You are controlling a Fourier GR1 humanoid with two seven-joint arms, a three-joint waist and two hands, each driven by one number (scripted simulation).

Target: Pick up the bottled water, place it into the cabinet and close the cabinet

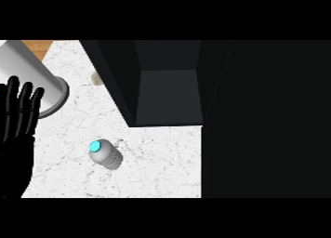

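My left robot hand [16,109] is all I can see of myself here, and it is black from fingertip to wrist, with no other colour on it. The fingers are long and slim with rounded tips, each one a narrow glossy rod, and faint pale highlights run along their edges. Below them the palm is a broad, flat, dark block that narrows into an equally black wrist section. I can make out no cables, screws, labels or markings on it, because the surface reads as one uniform black. My grey forearm is not visible.
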